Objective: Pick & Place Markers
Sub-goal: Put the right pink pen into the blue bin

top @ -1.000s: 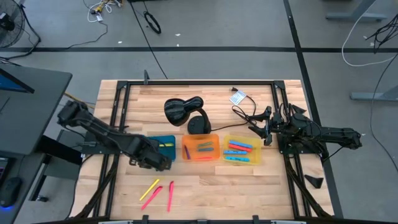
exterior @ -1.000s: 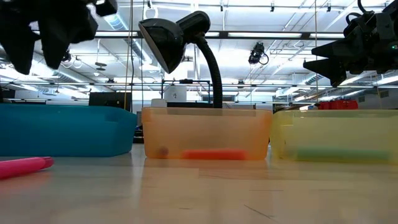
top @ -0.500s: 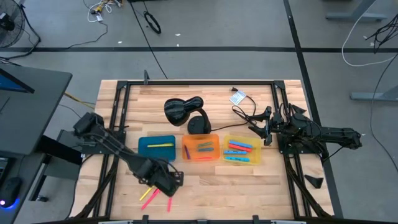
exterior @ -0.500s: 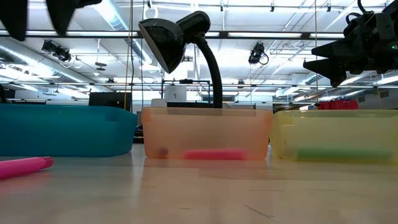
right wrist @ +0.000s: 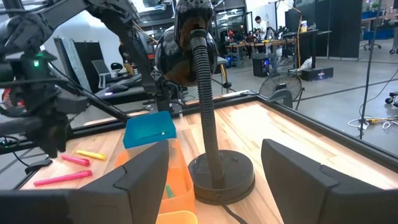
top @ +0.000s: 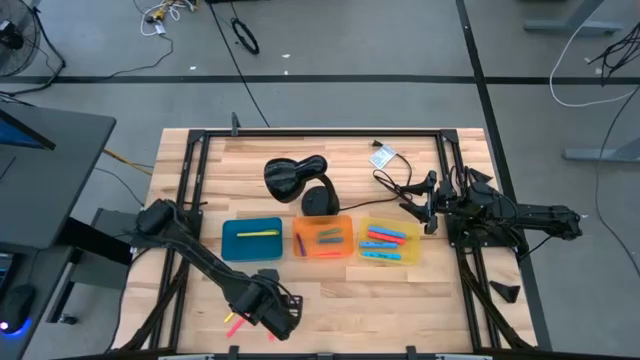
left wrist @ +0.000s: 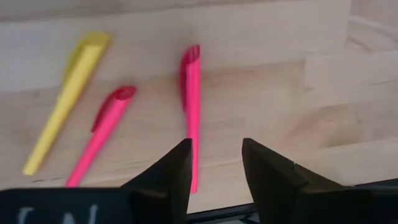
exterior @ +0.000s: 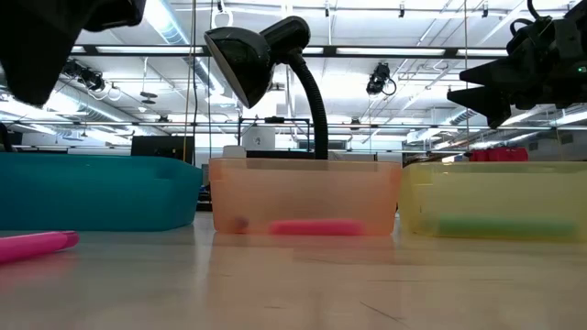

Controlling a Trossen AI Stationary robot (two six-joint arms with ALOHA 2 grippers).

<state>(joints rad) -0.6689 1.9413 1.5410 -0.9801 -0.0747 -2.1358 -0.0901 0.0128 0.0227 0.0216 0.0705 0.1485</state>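
Observation:
Three loose markers lie flat on the wooden table near its near edge. The left wrist view shows a yellow one, a pink one and a second pink one. My left gripper hovers open just above them, with that second pink marker running toward its fingers. From above, the left gripper hides most of the three; a pink tip shows. More markers lie in the blue tray, orange tray and yellow tray. My right gripper waits open, raised beside the yellow tray.
A black desk lamp stands behind the trays, its base beside the orange tray and its cable running toward the right arm. A black frame borders the table. Bare wood lies in front of the orange and yellow trays.
My left gripper has swung from above the blue tray toward the table's near edge and slightly right, and now stands over the loose markers. The yellow marker in the blue tray has come into view. The right arm has kept still.

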